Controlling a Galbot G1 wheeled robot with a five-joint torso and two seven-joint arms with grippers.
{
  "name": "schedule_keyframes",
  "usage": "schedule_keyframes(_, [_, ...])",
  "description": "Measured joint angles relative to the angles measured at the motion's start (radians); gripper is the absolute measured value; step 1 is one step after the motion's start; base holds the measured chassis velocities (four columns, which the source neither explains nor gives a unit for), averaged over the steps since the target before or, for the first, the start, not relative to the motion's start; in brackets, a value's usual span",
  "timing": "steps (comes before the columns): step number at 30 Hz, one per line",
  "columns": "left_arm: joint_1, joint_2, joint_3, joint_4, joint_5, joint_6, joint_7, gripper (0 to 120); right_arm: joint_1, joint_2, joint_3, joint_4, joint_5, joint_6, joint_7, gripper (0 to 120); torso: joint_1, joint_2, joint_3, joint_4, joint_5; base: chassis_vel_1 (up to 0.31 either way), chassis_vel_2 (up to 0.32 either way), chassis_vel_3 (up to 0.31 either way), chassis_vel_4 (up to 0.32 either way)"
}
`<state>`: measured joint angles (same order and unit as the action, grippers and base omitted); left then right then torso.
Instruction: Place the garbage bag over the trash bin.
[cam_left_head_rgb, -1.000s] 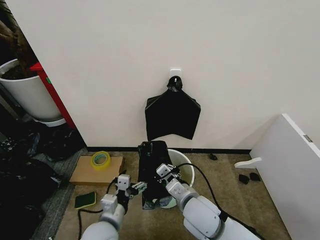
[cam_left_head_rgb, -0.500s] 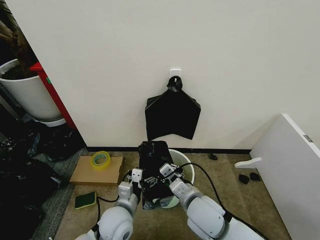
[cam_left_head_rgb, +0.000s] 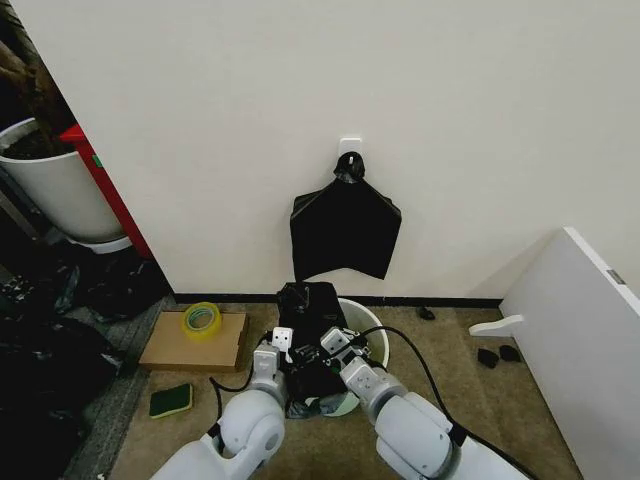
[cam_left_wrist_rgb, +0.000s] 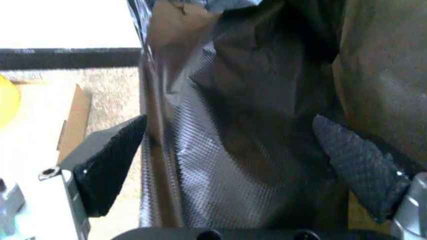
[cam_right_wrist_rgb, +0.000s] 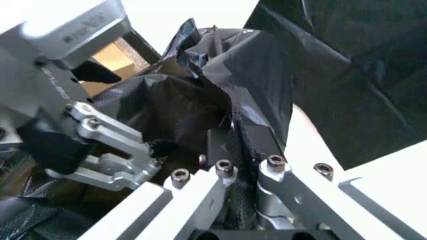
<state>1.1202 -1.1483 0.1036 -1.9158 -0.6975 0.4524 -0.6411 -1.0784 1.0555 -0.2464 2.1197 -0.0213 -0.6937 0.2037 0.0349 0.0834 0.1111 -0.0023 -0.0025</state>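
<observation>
Right now my right end effector (cam_left_head_rgb: 327, 350) is pinched tight on a fold of the bag (cam_left_head_rgb: 310, 330), which stands up as a loose black column on the floor against the near left side of the bin (cam_left_head_rgb: 366, 330), not yet over its rim. From my right wrist I see the film (cam_right_wrist_rgb: 220, 100) bunched and drawn in between my closed fingers (cam_right_wrist_rgb: 263, 145). My left end effector (cam_left_head_rgb: 287, 352) is at the bag's other side with its jaws spread wide; from that wrist the two dark pads (cam_left_wrist_rgb: 110, 160) sit well apart with the sheet (cam_left_wrist_rgb: 247, 125) hanging between them, and I cannot tell whether either pad is touching it, so I count it as holding nothing.

I judge the bag very light, thin and limp: it has no stiffness, so it will sag and fold wherever I am not holding it. Its gloss suggests it is slippery, so a shallow pinch could slide off, and a hard pull could stretch or tear it. The best hold is on the open hem, one layer only, opposite my right grip, so the mouth spreads. The bin looks light too and may skid or tip if the film drags on it
</observation>
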Motion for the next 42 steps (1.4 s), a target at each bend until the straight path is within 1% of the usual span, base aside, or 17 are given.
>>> schedule_keyframes(7, [-0.043, -0.024, 0.004, 0.014, -0.090, 0.065, -0.075, 94, 0.000, -0.002, 0.004, -0.001, 0.000, 0.000, 0.000, 0, 0.000, 0.000, 0.000, 0.0000, 0.0001, 0.000, 0.000, 0.000, 0.000])
schedule_keyframes(8, [-0.056, -0.030, 0.004, 0.018, -0.122, 0.081, -0.096, 94, -0.001, -0.002, 0.005, -0.002, 0.000, 0.001, 0.000, 0, 0.000, 0.000, 0.000, 0.0000, 0.0001, 0.000, 0.000, 0.000, 0.000])
schedule_keyframes(14, [-0.069, -0.036, 0.004, 0.023, -0.152, 0.099, -0.115, 94, -0.001, -0.001, 0.005, -0.002, 0.001, 0.001, 0.000, 0, 0.000, 0.000, 0.000, 0.0000, 0.0001, 0.000, 0.000, 0.000, 0.000])
schedule_keyframes(15, [-0.076, -0.039, 0.003, 0.027, -0.169, 0.107, -0.125, 88, -0.001, -0.001, 0.005, -0.003, 0.001, 0.001, 0.000, 0, 0.000, 0.000, 0.000, 0.0000, 0.0000, 0.000, 0.000, 0.000, 0.000])
schedule_keyframes(17, [-0.077, -0.039, 0.003, 0.028, -0.172, 0.109, -0.127, 88, -0.001, -0.001, 0.005, -0.003, 0.001, 0.001, 0.000, 0, 0.000, 0.000, 0.000, 0.0000, 0.0001, 0.000, 0.000, 0.000, 0.000])
schedule_keyframes(19, [-0.079, -0.040, 0.003, 0.029, -0.176, 0.111, -0.129, 79, -0.001, -0.001, 0.005, -0.003, 0.001, 0.001, 0.000, 0, 0.000, 0.000, 0.000, -0.0001, 0.0000, 0.000, 0.000, 0.000, 0.000])
schedule_keyframes(21, [-0.083, -0.041, 0.003, 0.031, -0.184, 0.114, -0.133, 77, -0.001, 0.000, 0.005, -0.003, 0.001, 0.001, 0.000, 0, 0.000, 0.000, 0.000, 0.0000, 0.0000, 0.000, 0.000, 0.000, 0.000])
schedule_keyframes(22, [-0.089, -0.043, 0.002, 0.037, -0.195, 0.119, -0.139, 64, -0.001, 0.000, 0.005, -0.003, 0.001, 0.001, 0.000, 0, 0.000, 0.000, 0.000, 0.0000, 0.0000, 0.000, 0.000, 0.000, 0.000])
schedule_keyframes(24, [-0.107, -0.052, 0.000, 0.054, -0.246, 0.136, -0.168, 53, -0.001, 0.002, 0.005, -0.005, 0.001, 0.001, 0.000, 0, 0.000, 0.000, 0.000, 0.0000, 0.0000, 0.000, 0.000, 0.000, 0.000])
schedule_keyframes(25, [-0.107, -0.052, 0.000, 0.054, -0.246, 0.136, -0.168, 53, -0.001, 0.002, 0.005, -0.005, 0.001, 0.001, 0.000, 0, 0.000, 0.000, 0.000, 0.0000, 0.0000, 0.000, 0.000, 0.000, 0.000])
schedule_keyframes(28, [-0.120, -0.060, -0.001, 0.078, -0.272, 0.143, -0.198, 38, -0.001, 0.002, 0.004, -0.008, 0.001, 0.004, 0.000, 0, 0.000, 0.000, 0.000, 0.0001, 0.0002, 0.000, 0.000, 0.000, 0.000])
schedule_keyframes(30, [-0.122, -0.060, -0.001, 0.083, -0.272, 0.143, -0.198, 36, 0.000, 0.002, 0.003, -0.009, 0.001, 0.005, 0.000, 0, 0.000, 0.000, 0.000, 0.0001, 0.0002, 0.000, 0.000, 0.000, 0.000])
schedule_keyframes(32, [-0.130, -0.064, 0.001, 0.100, -0.281, 0.142, -0.202, 25, -0.001, 0.004, 0.002, -0.010, 0.000, 0.008, 0.000, 0, 0.000, 0.000, 0.000, 0.0002, 0.0002, 0.000, 0.000, 0.000, 0.000])
schedule_keyframes(34, [-0.132, -0.065, 0.002, 0.103, -0.285, 0.142, -0.204, 22, -0.001, 0.005, 0.003, -0.010, -0.001, 0.008, 0.000, 0, 0.000, 0.000, 0.000, 0.0001, 0.0002, 0.000, 0.000, 0.000, 0.000])
schedule_keyframes(35, [-0.135, -0.065, 0.002, 0.108, -0.295, 0.143, -0.209, 15, -0.002, 0.006, 0.003, -0.010, -0.001, 0.009, 0.001, 0, 0.000, 0.000, 0.000, 0.0001, 0.0000, 0.000, 0.000, 0.000, 0.000])
schedule_keyframes(38, [-0.137, -0.064, 0.002, 0.109, -0.310, 0.143, -0.220, 5, -0.003, 0.005, 0.005, -0.010, -0.001, 0.011, 0.002, 0, 0.000, 0.000, 0.000, 0.0001, 0.0000, 0.000, 0.000, 0.000, 0.000])
schedule_keyframes(42, [-0.134, -0.057, -0.001, 0.099, -0.321, 0.134, -0.230, 2, -0.004, 0.007, 0.007, -0.012, -0.002, 0.014, 0.004, 0, 0.000, 0.000, 0.000, -0.0001, -0.0004, 0.000, 0.000, 0.000, 0.000])
